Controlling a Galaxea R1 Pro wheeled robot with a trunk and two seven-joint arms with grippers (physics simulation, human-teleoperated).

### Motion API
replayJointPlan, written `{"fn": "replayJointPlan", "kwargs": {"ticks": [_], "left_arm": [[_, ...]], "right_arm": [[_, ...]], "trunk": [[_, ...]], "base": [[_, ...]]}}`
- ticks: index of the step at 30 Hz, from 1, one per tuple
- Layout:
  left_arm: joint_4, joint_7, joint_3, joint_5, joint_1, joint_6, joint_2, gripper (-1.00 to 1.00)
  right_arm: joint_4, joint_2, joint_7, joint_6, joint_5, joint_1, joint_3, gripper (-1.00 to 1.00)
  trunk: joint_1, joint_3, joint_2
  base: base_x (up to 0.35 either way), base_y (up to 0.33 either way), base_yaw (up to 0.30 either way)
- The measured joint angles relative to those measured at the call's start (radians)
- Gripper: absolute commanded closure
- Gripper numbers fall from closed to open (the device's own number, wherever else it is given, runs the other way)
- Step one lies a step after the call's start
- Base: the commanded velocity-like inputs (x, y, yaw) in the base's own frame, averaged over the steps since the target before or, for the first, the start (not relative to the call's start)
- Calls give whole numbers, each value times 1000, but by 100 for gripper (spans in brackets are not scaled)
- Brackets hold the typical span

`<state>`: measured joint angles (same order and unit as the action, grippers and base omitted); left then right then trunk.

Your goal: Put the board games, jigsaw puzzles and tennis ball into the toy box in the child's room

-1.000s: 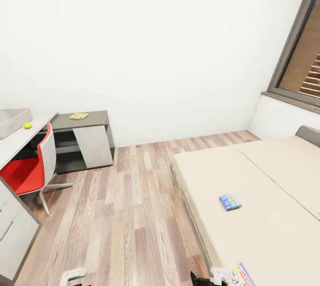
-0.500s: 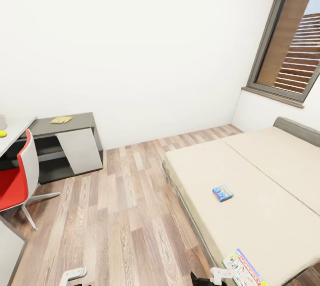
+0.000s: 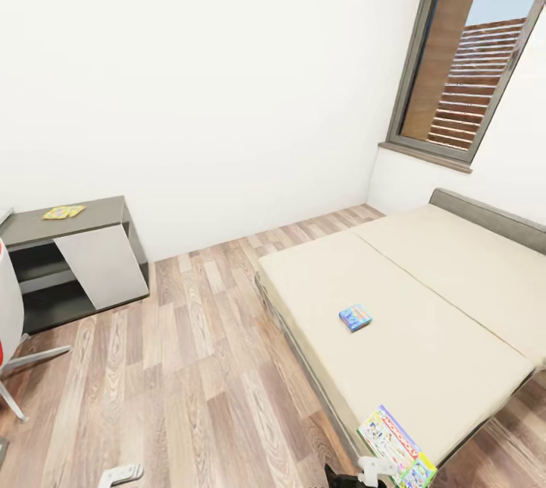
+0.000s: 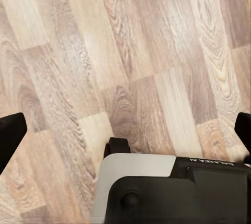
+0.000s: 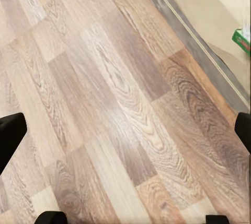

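On the beige bed (image 3: pixel 455 275) lie two board games. A small blue one (image 3: pixel 355 317) rests near the mattress's middle. A larger colourful one (image 3: pixel 394 444) sits at the near corner, and its green edge (image 5: pixel 242 39) shows in the right wrist view. A flat yellow item (image 3: pixel 63 212) lies on the low grey cabinet (image 3: pixel 83 253) at the left. My left gripper (image 4: pixel 125 135) is open over bare floorboards. My right gripper (image 5: pixel 125 130) is open over the floor beside the bed frame (image 5: pixel 198 46). The toy box, tennis ball and desk are out of view.
Wood flooring (image 3: pixel 197 366) runs between the cabinet and the bed. A chair's white back and metal legs (image 3: pixel 11 336) show at the left edge. A tall window (image 3: pixel 470 63) stands in the right wall above the bed's head.
The whole head view has swung to the right: the desk with the toy box and ball has left the picture, and more of the window and bed now shows. Both grippers stay low.
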<state>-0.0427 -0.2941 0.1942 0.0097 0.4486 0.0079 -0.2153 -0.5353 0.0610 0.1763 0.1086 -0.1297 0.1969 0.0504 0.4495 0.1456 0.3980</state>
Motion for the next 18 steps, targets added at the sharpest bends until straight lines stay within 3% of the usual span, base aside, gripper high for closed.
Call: {"fn": "replayJointPlan", "kwargs": {"ticks": [4,6,9,12,15,18], "left_arm": [[9,54,0,0,-62,-2,2,-100],[24,76,0,2,-100,-2,19,-100],[44,91,1,2,-150,-2,70,-100],[53,97,-1,2,-204,-2,139,-100],[55,99,0,3,-229,-3,191,-100],[55,99,1,1,-235,-3,213,-100]], "right_arm": [[3,1,0,1,0,0,-1,-100],[5,1,0,1,1,0,-1,-100],[6,1,0,1,1,0,-1,-100],[6,1,0,1,1,0,-1,-100],[6,1,0,1,2,0,-2,-100],[6,1,0,1,1,0,-1,-100]], "trunk": [[0,3,0],[0,5,0],[0,7,0],[0,10,0],[0,12,0],[0,15,0]], "base": [[0,0,-249],[0,0,-249],[0,0,-249],[0,0,-248],[0,0,-246],[0,0,-242]]}}
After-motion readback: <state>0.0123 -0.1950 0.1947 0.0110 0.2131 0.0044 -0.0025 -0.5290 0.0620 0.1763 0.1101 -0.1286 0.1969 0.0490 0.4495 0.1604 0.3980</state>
